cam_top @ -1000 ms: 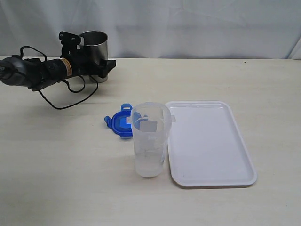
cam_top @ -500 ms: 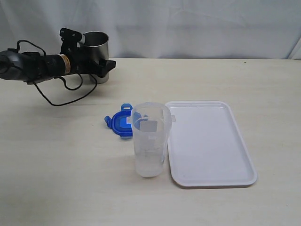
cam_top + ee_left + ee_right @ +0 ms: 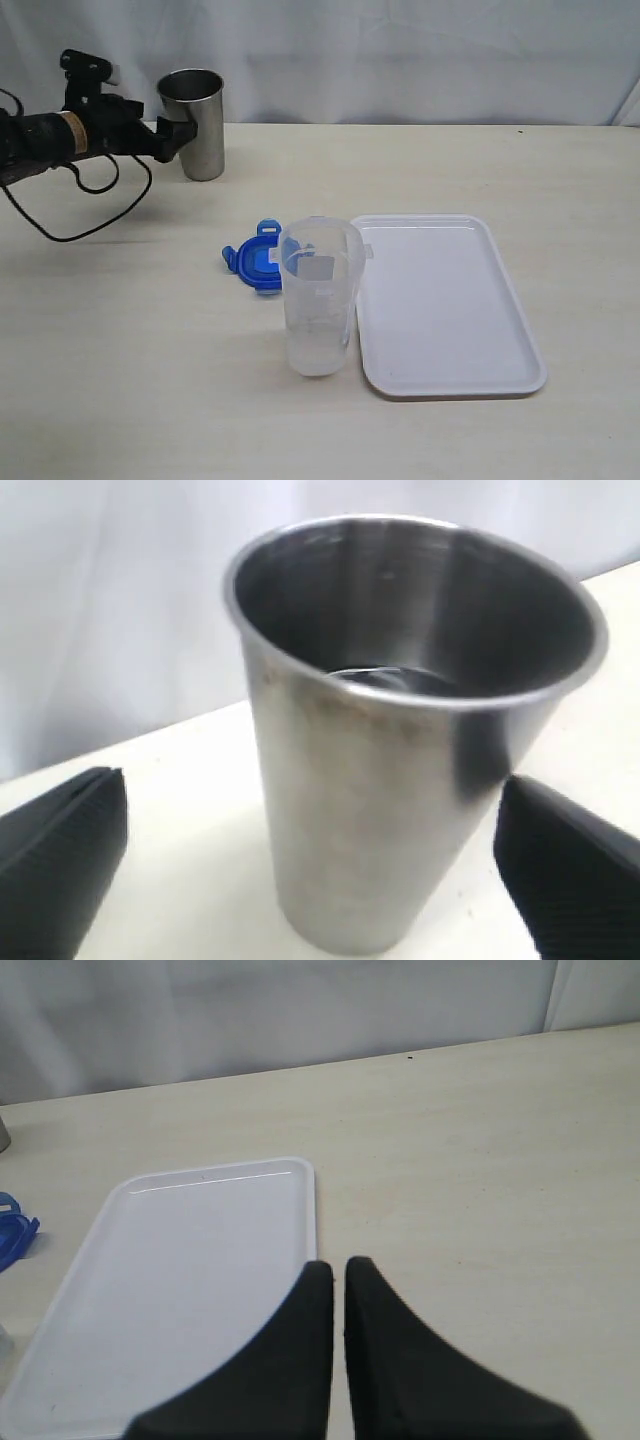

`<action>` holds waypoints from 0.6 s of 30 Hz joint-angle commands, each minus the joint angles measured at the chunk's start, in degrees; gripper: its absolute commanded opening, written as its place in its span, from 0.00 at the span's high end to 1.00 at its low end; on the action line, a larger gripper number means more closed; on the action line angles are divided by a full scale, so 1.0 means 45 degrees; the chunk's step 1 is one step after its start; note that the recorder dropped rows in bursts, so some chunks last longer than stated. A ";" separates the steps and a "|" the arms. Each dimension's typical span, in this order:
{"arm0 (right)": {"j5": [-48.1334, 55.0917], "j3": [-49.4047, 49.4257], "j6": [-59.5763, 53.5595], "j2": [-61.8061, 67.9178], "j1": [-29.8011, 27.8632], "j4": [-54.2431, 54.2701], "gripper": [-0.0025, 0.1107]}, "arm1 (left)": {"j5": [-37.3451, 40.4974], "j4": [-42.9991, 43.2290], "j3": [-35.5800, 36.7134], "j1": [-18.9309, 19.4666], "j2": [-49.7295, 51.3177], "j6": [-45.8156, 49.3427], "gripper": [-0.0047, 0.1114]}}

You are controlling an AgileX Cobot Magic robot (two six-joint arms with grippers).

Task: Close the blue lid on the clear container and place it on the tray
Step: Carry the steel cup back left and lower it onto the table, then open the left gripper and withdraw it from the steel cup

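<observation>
The blue lid (image 3: 255, 262) lies flat on the table, just behind and left of the clear container (image 3: 320, 300), which stands upright and uncovered. The white tray (image 3: 445, 300) lies right beside the container with nothing on it. My left gripper (image 3: 172, 136) is at the far left back, open, its tips on either side of a steel tumbler (image 3: 196, 122). In the left wrist view the left gripper (image 3: 312, 780) is spread wide with the tumbler (image 3: 400, 730) between its fingers, untouched. My right gripper (image 3: 330, 1265) is shut and empty in front of the tray; the lid (image 3: 14, 1235) peeks in beside it.
The steel tumbler stands upright at the table's back left, near the white curtain. A black cable (image 3: 90, 215) hangs from the left arm down to the table. The right arm does not show in the exterior view.
The left arm has drawn back to the left, away from the steel tumbler, which stays standing. Lid, container and tray have not moved.
</observation>
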 commanded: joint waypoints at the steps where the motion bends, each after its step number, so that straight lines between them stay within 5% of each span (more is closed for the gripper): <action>1: -0.0048 0.0044 0.0044 -0.0054 -0.0056 -0.0018 0.94 | -0.1137 -0.0113 0.0868 0.0276 -0.0239 0.0075 0.17; 11: -0.0048 0.0044 0.0044 -0.0054 -0.0056 -0.0018 0.94 | -0.1707 0.0032 0.2704 0.0301 -0.0762 0.0446 0.17; 18: -0.0048 0.0044 0.0044 -0.0054 -0.0056 -0.0018 0.94 | -0.1599 -0.0355 0.4704 0.1098 -0.3109 0.0475 0.17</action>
